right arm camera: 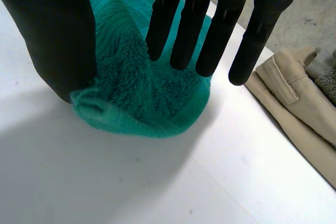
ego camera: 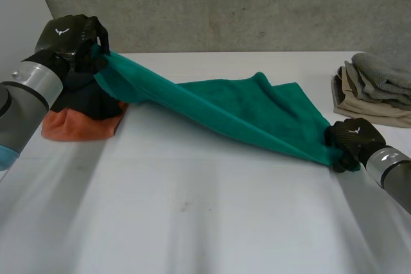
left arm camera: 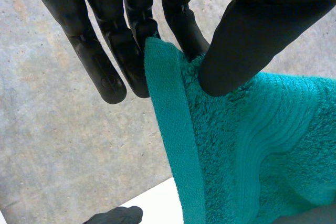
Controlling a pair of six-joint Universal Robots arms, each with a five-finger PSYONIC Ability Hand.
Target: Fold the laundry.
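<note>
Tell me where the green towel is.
In the head view the green towel stretches across the table, held between the raised left hand and the right hand near the folded pile.

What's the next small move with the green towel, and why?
Probably lower the left hand toward the bare table, clear of the orange and black clothes, so the green towel can spread flat. The left hand pinches one corner held high, while the right hand pinches another low at the table, so the towel slants, bunched, between them.
</note>
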